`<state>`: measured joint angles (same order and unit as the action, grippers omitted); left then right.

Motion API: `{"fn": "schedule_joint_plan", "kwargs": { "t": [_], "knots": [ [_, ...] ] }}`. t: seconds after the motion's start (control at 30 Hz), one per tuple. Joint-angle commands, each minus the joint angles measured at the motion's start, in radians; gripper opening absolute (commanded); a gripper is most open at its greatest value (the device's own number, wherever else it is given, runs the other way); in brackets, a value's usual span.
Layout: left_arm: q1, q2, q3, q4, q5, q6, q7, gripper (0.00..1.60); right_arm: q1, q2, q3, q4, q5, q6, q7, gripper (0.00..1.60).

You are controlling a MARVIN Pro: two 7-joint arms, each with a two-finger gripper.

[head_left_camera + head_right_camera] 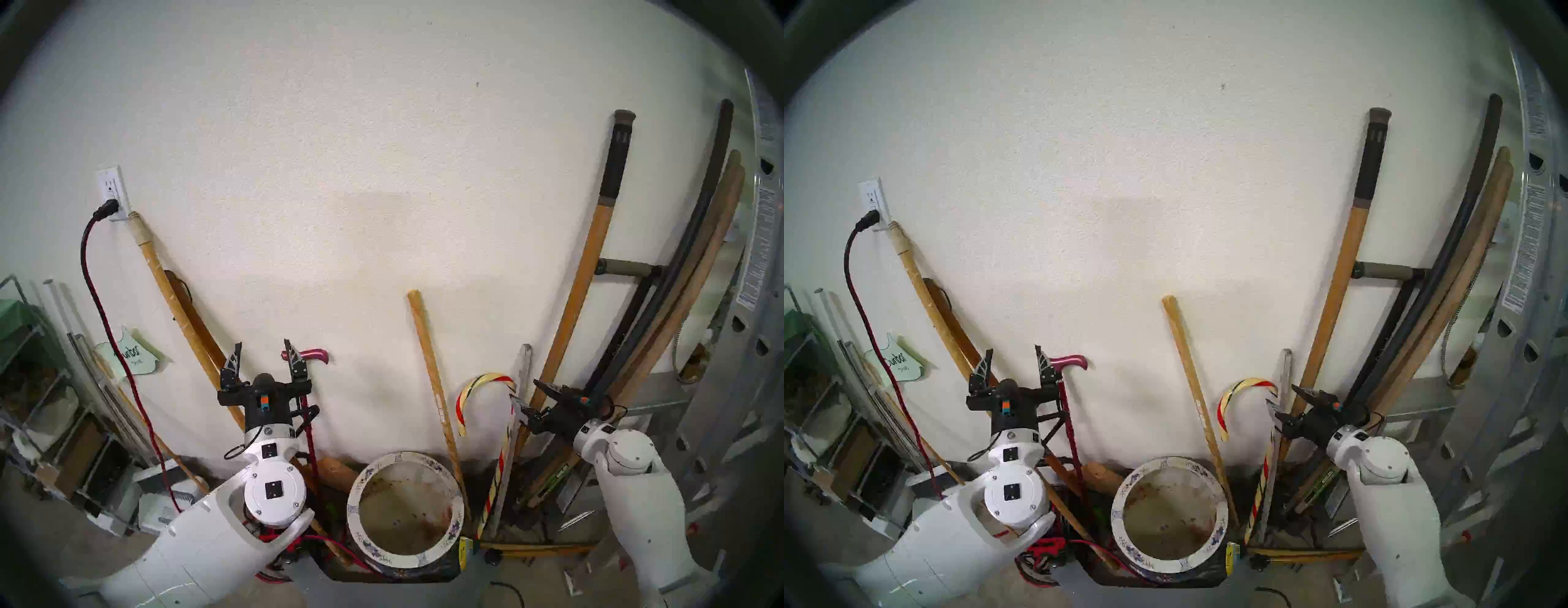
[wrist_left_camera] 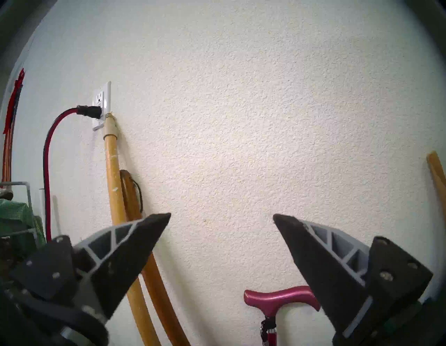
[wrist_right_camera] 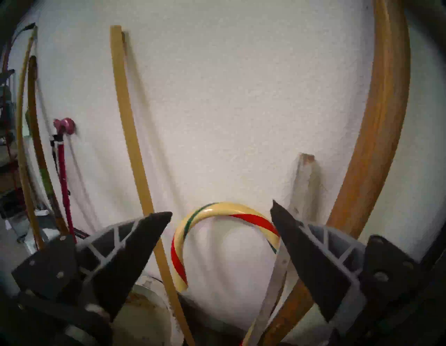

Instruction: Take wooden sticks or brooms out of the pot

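Flowered pot (image 1: 454,539) on the floor with nothing in it, left gripper (image 1: 263,354) spread wide beside magenta cane (image 1: 312,353), right gripper (image 1: 528,401) agape near candy-cane stick (image 1: 488,380), white slat (image 1: 524,365) against wall

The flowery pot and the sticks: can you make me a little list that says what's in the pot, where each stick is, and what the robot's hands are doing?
pot: on the floor by the wall, nothing inside, brown stains
candy-cane stick: outside the pot, on its right, leaning on the wall
white slat: beside the candy-cane stick, leaning on the wall
magenta cane: left of the pot, upright at the wall
left gripper: open, holding nothing, next to the magenta cane's handle
right gripper: open, holding nothing, close to the candy-cane stick and white slat
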<state>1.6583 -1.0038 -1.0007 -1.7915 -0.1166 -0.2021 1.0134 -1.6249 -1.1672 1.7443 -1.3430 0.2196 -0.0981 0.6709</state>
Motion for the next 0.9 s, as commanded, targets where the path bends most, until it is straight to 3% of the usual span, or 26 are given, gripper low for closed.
{"fn": "schedule_joint_plan", "kwargs": {
  "t": [0.0,0.2,0.4,0.63,0.87],
  "knots": [
    [-0.002,-0.001,0.000,0.000,0.000,-0.003,0.000,1.60,-0.075,-0.026,0.051,-0.116,0.050,-0.016,-0.006,1.60],
    [-0.004,0.001,0.003,0.000,-0.001,-0.003,0.002,1.60,-0.126,-0.107,0.073,-0.223,0.015,0.027,-0.142,1.60],
    [-0.005,0.003,0.005,0.000,-0.003,-0.004,0.004,1.60,-0.132,-0.166,0.052,-0.239,0.015,-0.001,-0.204,1.60],
    [-0.007,0.006,0.008,0.000,-0.005,-0.004,0.007,1.60,-0.156,-0.233,0.023,-0.255,-0.024,-0.116,-0.290,1.60],
    [-0.009,0.008,0.011,0.000,-0.006,-0.005,0.010,1.60,-0.177,-0.261,0.034,-0.260,-0.053,-0.239,-0.310,1.60]
  ]
}}
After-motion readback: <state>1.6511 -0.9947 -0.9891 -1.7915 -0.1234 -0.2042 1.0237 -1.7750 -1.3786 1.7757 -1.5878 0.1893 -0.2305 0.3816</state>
